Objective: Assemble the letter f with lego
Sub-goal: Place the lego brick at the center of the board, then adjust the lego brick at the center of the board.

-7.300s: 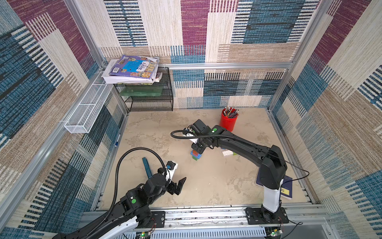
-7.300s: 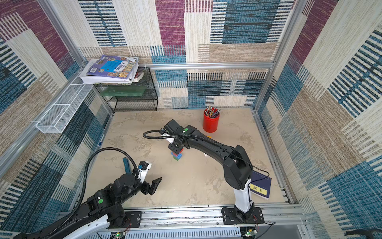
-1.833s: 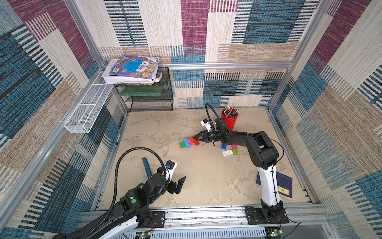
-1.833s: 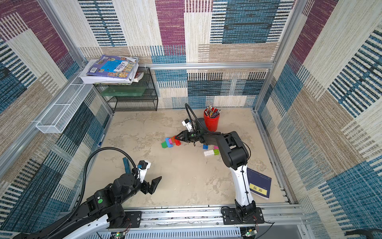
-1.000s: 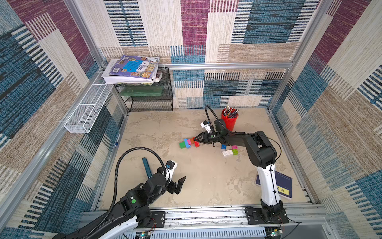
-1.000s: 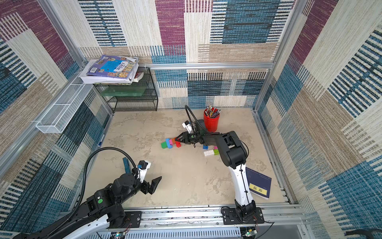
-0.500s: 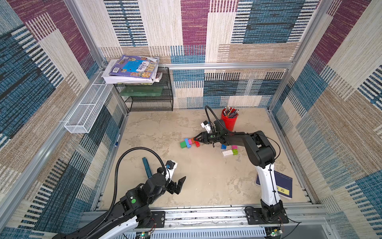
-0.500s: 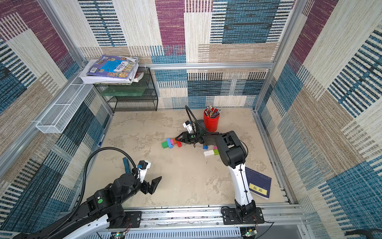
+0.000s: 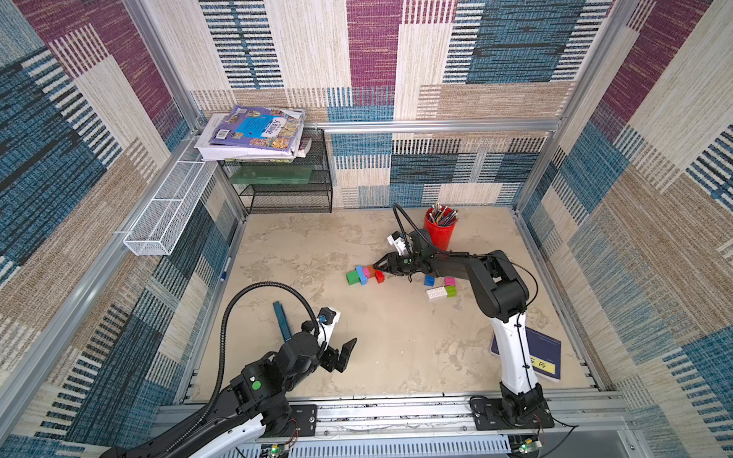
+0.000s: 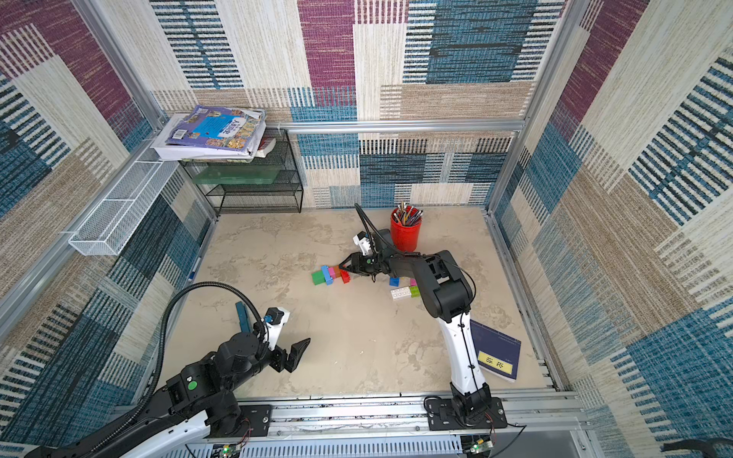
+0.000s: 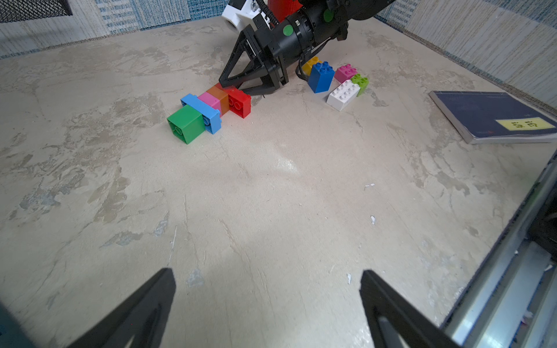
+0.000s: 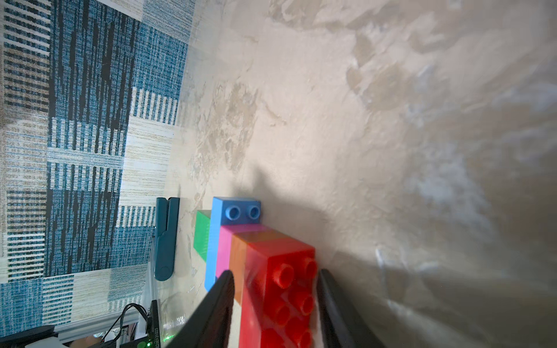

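Note:
A joined lego row lies flat mid-table: green (image 9: 352,277), blue (image 9: 361,274), pink (image 9: 366,272), orange (image 9: 371,270) and red (image 9: 380,276) bricks. My right gripper (image 9: 377,269) lies low at the red end. In the right wrist view its fingers straddle the red brick (image 12: 280,298), open, with a slim gap on each side. Loose bricks sit by the right arm: blue (image 9: 429,280), pink (image 9: 449,281), white (image 9: 435,294), light green (image 9: 451,291) and a yellow one (image 11: 310,64). My left gripper (image 9: 343,355) hovers open and empty near the front edge.
A red pen cup (image 9: 440,232) stands just behind the right arm. A dark blue notebook (image 9: 545,353) lies front right. A teal stapler-like tool (image 9: 282,319) lies beside the left arm. A black wire rack (image 9: 289,186) with books stands at the back left.
My right gripper's jaws have widened a little around the red end of the row. The row, upright before, now lies flat; the left arm has not moved.

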Tool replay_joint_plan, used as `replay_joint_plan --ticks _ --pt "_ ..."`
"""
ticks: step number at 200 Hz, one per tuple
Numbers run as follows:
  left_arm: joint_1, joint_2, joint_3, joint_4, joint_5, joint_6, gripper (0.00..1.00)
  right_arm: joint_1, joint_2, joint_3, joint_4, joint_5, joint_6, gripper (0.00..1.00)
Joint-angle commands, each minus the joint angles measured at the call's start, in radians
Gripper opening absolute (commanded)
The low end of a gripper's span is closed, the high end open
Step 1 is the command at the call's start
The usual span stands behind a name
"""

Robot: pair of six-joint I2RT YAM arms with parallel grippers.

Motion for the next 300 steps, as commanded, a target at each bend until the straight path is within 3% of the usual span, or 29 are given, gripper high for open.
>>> replay_joint_plan --ticks 1,83,214,300 --pt "0.001 -0.002 0.002 0.012 0.001 -0.015 0.99 0.003 -0.009 0.006 0.004 0.024 -0.026 0.49" --pt "0.001 -0.001 0.003 0.011 0.001 -0.016 0.99 0.009 -0.093 -0.005 -0.079 0.114 -0.086 0.46" --pt "0.001 -0.003 0.003 0.011 -0.008 -0.016 0.99 0.13 -0.223 -0.115 -0.246 0.421 -0.227 0.12" --pt "0.001 -0.003 0.003 0.011 -0.009 -0.018 0.99 0.191 -0.269 -0.182 -0.243 0.487 -0.22 0.1"
